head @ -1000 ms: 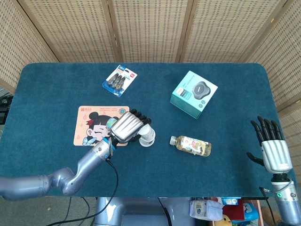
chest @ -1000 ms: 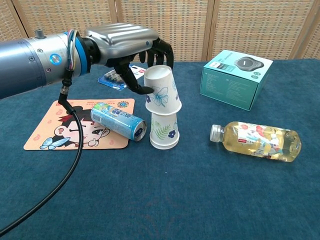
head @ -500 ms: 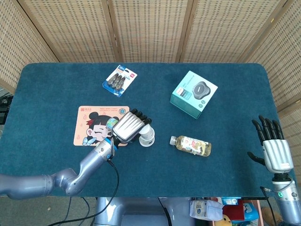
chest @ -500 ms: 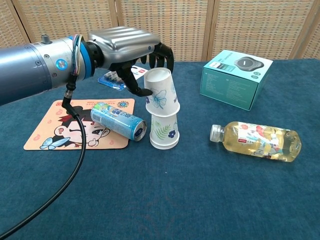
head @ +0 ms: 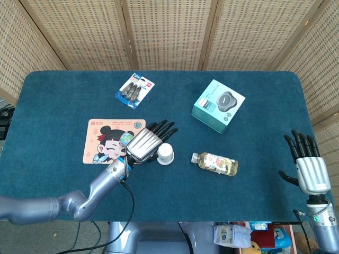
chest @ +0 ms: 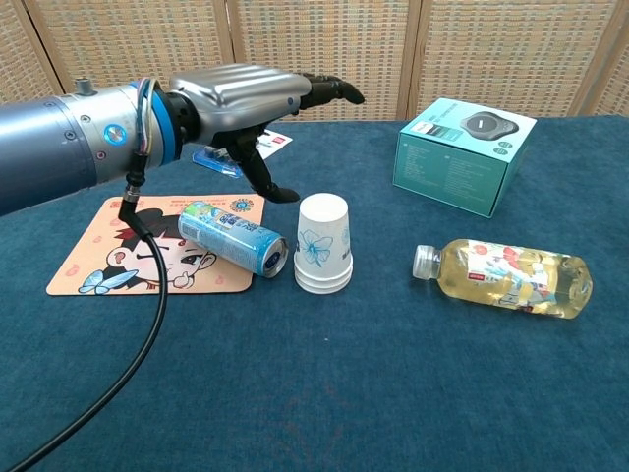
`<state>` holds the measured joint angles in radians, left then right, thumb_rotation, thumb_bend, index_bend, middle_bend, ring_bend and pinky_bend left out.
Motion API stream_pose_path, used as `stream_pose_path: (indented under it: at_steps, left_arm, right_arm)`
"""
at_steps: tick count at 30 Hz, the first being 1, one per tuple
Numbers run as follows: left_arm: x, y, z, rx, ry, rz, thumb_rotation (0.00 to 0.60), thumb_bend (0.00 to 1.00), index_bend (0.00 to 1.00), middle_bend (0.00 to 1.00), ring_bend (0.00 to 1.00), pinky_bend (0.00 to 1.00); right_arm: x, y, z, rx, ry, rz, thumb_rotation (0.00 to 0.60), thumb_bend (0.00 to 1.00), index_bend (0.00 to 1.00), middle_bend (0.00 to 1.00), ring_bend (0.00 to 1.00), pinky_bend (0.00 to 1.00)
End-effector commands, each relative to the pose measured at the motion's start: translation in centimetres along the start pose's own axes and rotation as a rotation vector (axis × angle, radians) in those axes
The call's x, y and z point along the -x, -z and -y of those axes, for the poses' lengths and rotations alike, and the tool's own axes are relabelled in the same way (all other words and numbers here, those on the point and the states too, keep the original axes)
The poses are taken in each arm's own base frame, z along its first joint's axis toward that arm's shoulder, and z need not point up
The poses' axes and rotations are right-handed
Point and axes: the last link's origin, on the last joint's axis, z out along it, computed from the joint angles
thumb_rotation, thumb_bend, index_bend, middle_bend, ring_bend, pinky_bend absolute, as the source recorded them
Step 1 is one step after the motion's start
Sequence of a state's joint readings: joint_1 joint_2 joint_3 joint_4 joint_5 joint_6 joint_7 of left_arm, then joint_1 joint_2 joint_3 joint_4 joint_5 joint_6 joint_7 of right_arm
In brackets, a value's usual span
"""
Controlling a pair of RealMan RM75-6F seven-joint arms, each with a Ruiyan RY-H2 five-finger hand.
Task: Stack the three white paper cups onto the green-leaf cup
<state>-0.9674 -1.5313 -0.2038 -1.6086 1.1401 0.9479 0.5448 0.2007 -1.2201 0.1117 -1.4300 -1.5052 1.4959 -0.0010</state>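
Observation:
An upside-down stack of white paper cups (chest: 323, 243) (head: 166, 154) stands at the table's middle; the outer cup bears a blue flower print and sits fully down over the ones beneath, whose rims show at the bottom. The green-leaf cup is hidden under it. My left hand (chest: 257, 103) (head: 149, 140) hovers just above and left of the stack, fingers stretched out and apart, holding nothing. My right hand (head: 307, 161) is at the table's right edge, fingers spread and empty; the chest view does not show it.
A drink can (chest: 234, 238) lies on a cartoon mat (chest: 98, 258) just left of the stack. A plastic bottle (chest: 507, 276) lies on its side to the right. A teal box (chest: 464, 152) stands behind it, and a blister pack (head: 135, 90) lies at the back left.
My left hand let go of the flower-print cup and spread its fingers. The cup dropped down over the leaf cup, so the stack is shorter now.

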Motion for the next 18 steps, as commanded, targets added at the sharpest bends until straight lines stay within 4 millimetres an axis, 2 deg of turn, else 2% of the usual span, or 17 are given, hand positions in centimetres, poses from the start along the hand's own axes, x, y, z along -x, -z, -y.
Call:
stream_pose_path:
  at_steps: [1, 3, 5, 7, 12, 15, 18]
  left_arm:
    - [-0.2, 1.0, 0.5, -0.032, 0.040, -0.031, 0.600, 0.24, 0.00, 0.00, 0.00, 0.07]
    - [-0.2, 2.0, 1.2, -0.062, 0.058, -0.041, 0.600, 0.22, 0.00, 0.00, 0.00, 0.01]
    - [-0.1, 3.6, 2.5, -0.111, 0.055, -0.053, 0.600, 0.20, 0.00, 0.00, 0.00, 0.00]
    - [0.0, 7.0, 4.9, -0.218, 0.040, -0.075, 0.600, 0.18, 0.00, 0.00, 0.00, 0.00]
    - [0.0, 13.5, 8.1, -0.371, 0.049, -0.111, 0.600, 0.18, 0.00, 0.00, 0.00, 0.00]
    - [0.2, 18.0, 10.4, -0.500, 0.023, -0.142, 0.600, 0.18, 0.00, 0.00, 0.00, 0.00]
    - [0.5, 22.9, 11.9, -0.617, 0.040, -0.146, 0.600, 0.18, 0.00, 0.00, 0.00, 0.00]
  right_arm:
    - [0.0, 0.0, 0.0, -0.001, 0.000, 0.001, 0.600, 0.00, 0.07, 0.00, 0.00, 0.00]
    - [0.0, 0.1, 0.0, -0.001, 0.002, 0.002, 0.600, 0.00, 0.07, 0.00, 0.00, 0.00]
    - [0.0, 0.1, 0.0, -0.002, 0.000, 0.004, 0.600, 0.00, 0.06, 0.00, 0.00, 0.00]
    - [0.0, 0.2, 0.0, -0.003, -0.006, 0.004, 0.600, 0.00, 0.06, 0.00, 0.00, 0.00]
    - [0.0, 0.3, 0.2, -0.008, -0.015, 0.006, 0.600, 0.00, 0.07, 0.00, 0.00, 0.00]
    - [-0.1, 0.5, 0.4, -0.012, -0.018, 0.002, 0.600, 0.00, 0.07, 0.00, 0.00, 0.00]
    - [-0.2, 0.6, 0.5, -0.014, -0.016, -0.001, 0.600, 0.00, 0.07, 0.00, 0.00, 0.00]
